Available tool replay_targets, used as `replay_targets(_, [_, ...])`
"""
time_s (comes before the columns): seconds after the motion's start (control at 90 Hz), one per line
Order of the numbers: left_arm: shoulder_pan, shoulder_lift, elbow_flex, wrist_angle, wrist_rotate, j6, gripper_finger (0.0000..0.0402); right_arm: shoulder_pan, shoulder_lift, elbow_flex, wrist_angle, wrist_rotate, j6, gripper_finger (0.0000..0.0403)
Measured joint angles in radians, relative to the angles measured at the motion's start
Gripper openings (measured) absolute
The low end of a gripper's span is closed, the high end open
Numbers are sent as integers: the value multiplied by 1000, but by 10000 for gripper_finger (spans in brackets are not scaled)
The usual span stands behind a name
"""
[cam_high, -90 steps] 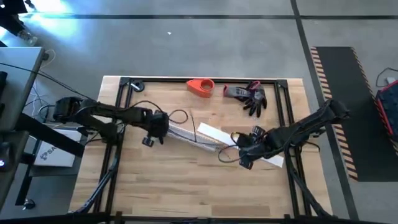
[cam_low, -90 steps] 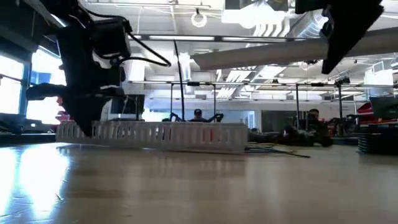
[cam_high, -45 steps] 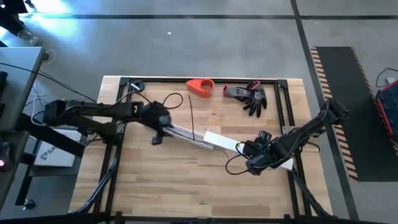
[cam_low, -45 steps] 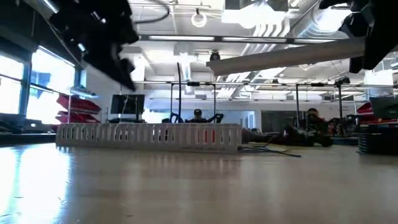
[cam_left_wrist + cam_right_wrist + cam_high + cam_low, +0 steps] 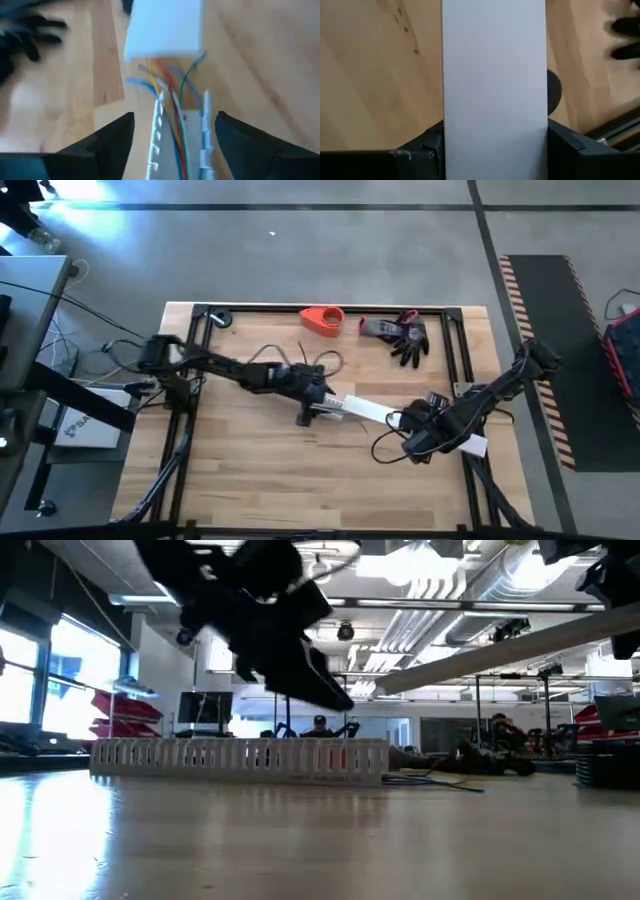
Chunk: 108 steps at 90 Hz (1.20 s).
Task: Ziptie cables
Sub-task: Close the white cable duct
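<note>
At this moment the cables (image 5: 172, 107) lay inside the white slotted channel (image 5: 181, 145), which sat on the desk (image 5: 250, 470) near the middle of the high view. The left wrist view showed coloured strands (orange, yellow, blue and green) running along the channel floor and splaying out past its open end. A dark loop of wire (image 5: 325, 363) also curled on the desk just above the channel in the high view

The left end effector (image 5: 312, 405) hung directly over the channel at centre frame, its two fingers spread and straddling the channel walls without gripping anything. The right end effector (image 5: 425, 438), at the right of centre in the high view, was clamped on one end of the flat white strip (image 5: 365, 408). The strip's free end reached toward the channel and hung above the splayed wire ends. In the low view the strip rode clear above the desk while the channel stood on the surface

Judged progress: routing of the wires into the channel appeared largely done. No tie was visible around the wires in any view, so the bundling step appeared outstanding, and the strip was not yet seated on the channel

An orange object (image 5: 322, 319) and a dark glove (image 5: 400, 332) lay untouched along the upper edge of the desk
</note>
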Motion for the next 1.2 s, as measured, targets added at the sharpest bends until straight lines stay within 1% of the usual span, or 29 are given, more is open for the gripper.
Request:
replay_targets(0.089, [7,47,67,-74,7,51,296,14,0,0,0,0,15,192])
replay_targets(0.178, [13,78,107,-117,15,60,308,24,0,0,3,0,33,192])
replay_targets(0.344, [22,107,115,-157,114,70,311,34,0,0,16,0,38,192])
replay_targets(0.444, [20,106,119,-172,116,67,308,34,0,0,25,0,37,192])
replay_targets(0.533, [12,107,113,-179,114,61,292,34,0,0,32,4,30,192])
replay_targets(0.667, [-8,107,103,-166,115,32,240,34,19,0,66,13,28,192])
replay_targets(0.767, [-22,104,87,-156,116,7,196,45,65,0,78,10,27,192])
replay_targets(0.867, [-29,102,78,-159,117,-9,168,61,120,0,87,6,34,192])
replay_targets(0.956, [-33,101,78,-174,117,-8,160,82,163,0,100,-5,56,192])
replay_targets(1.056, [-33,101,78,-177,120,-9,162,108,192,0,136,-2,63,192])
replay_targets(1.2, [-33,101,78,-206,121,-9,171,146,193,-29,144,21,105,192])
